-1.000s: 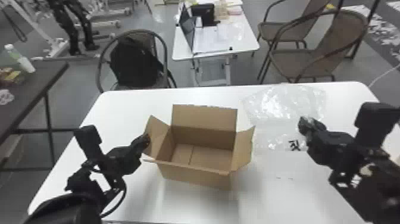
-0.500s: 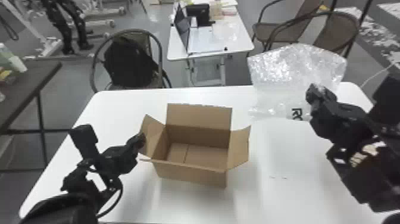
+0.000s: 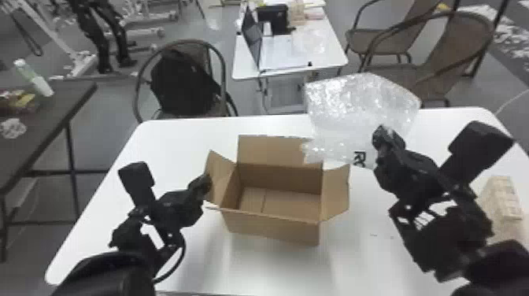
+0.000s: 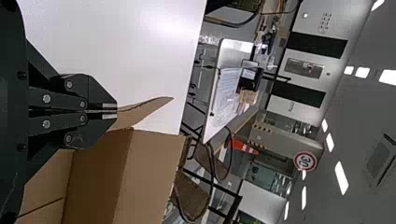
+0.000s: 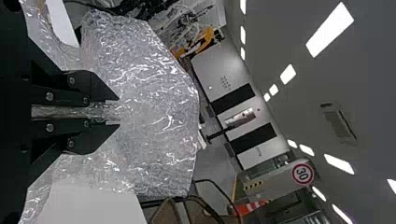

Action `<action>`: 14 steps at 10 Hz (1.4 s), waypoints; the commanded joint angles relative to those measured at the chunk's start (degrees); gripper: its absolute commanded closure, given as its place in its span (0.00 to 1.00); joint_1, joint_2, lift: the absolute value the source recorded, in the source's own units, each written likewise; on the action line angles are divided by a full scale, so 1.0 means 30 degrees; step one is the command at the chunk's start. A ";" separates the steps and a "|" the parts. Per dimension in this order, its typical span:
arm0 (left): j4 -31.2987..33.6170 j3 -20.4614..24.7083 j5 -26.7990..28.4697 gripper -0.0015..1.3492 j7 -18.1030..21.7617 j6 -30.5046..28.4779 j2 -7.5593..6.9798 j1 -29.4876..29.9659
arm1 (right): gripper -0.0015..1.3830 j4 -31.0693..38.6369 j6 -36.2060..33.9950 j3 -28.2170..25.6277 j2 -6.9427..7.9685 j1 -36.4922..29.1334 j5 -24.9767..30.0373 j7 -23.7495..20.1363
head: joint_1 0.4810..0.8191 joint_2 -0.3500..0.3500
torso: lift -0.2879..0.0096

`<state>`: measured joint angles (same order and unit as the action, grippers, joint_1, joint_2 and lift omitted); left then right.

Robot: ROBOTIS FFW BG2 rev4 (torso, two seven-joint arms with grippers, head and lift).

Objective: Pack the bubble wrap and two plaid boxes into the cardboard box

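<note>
The open cardboard box point(image 3: 271, 226) stands on the white table with its flaps spread and nothing inside. My left gripper point(image 3: 205, 182) is at its left flap; in the left wrist view the left gripper point(image 4: 116, 111) is shut on that flap point(image 4: 140, 112). Right of the box, my right gripper point(image 3: 380, 143) holds the bubble wrap point(image 3: 362, 106) above the table, and the wrap's left end overlaps the box's back right corner. The right gripper point(image 5: 119, 112) is closed on the bunched bubble wrap point(image 5: 149, 112) in the right wrist view. A plaid box point(image 3: 502, 200) stands beyond the right forearm.
The white table point(image 3: 165, 137) carries all of this. Behind it are a chair with a black bag point(image 3: 181, 82), a small table point(image 3: 283, 55) with a laptop, and brown chairs point(image 3: 452, 47). A dark table point(image 3: 51, 106) stands at the far left.
The right gripper has lifted the bubble wrap off the table and carried it left toward the box. The left gripper keeps its place at the left flap.
</note>
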<state>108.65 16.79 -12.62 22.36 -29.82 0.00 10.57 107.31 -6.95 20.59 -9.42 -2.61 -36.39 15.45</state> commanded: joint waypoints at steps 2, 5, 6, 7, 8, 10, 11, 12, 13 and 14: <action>-0.0094 -0.0149 -0.0099 0.88 -0.0245 0.0212 0.0050 0.0169 | 0.79 -0.2225 -0.0936 0.0606 0.0299 0.1073 -0.3954 -0.2191 | 0.63 0.82 | 0.66; -0.0299 -0.0647 -0.0333 0.88 -0.0655 0.0212 0.0050 0.0111 | 0.79 -0.3192 -0.3280 0.1778 0.0094 0.2861 -0.7528 -0.3744 | 0.63 0.90 | 0.66; -0.0299 -0.0793 -0.0539 0.88 -0.0890 0.0241 -0.0059 0.0199 | 0.79 -0.3660 -0.4159 0.2159 0.0006 0.3154 -0.9198 -0.3744 | 0.63 0.93 | 0.66; -0.0299 -0.0823 -0.0626 0.88 -0.1007 0.0271 -0.0176 0.0199 | 0.79 -0.3719 -0.4481 0.2276 -0.0111 0.3183 -0.9550 -0.3656 | 0.63 0.96 | 0.66; -0.0241 -0.0793 -0.0773 0.88 -0.1095 0.0329 -0.0205 0.0374 | 0.79 -0.3484 -0.4452 0.2246 -0.0169 0.3066 -0.9257 -0.3129 | 0.63 0.97 | 0.66; -0.0241 -0.0793 -0.0890 0.88 -0.1212 0.0476 -0.0234 0.0492 | 0.79 -0.2869 -0.3895 0.2217 -0.0404 0.2626 -0.9022 -0.1986 | 0.63 0.97 | 0.66; -0.0241 -0.0823 -0.0949 0.88 -0.1241 0.0476 -0.0234 0.0492 | 0.68 -0.2547 -0.3895 0.2100 -0.0462 0.2421 -0.9022 -0.1430 | 0.63 0.96 | 0.66; -0.0241 -0.0852 -0.0949 0.88 -0.1270 0.0476 -0.0293 0.0492 | 0.27 -0.2254 -0.3778 0.1924 -0.0521 0.2275 -0.8671 -0.1254 | 0.63 0.96 | 0.66; -0.0241 -0.0823 -0.0949 0.88 -0.1270 0.0476 -0.0293 0.0492 | 0.01 -0.2195 -0.3485 0.1836 -0.0462 0.2157 -0.8612 -0.1283 | 0.63 0.95 | 0.66; -0.0211 -0.0823 -0.1007 0.88 -0.1270 0.0505 -0.0322 0.0521 | 0.06 -0.1873 -0.2958 0.1514 -0.0374 0.2070 -0.7733 -0.1459 | 0.63 0.94 | 0.66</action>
<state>107.97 14.30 -15.54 18.54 -28.34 -0.91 12.12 101.29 -16.66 25.52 -10.65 3.71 -60.69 11.11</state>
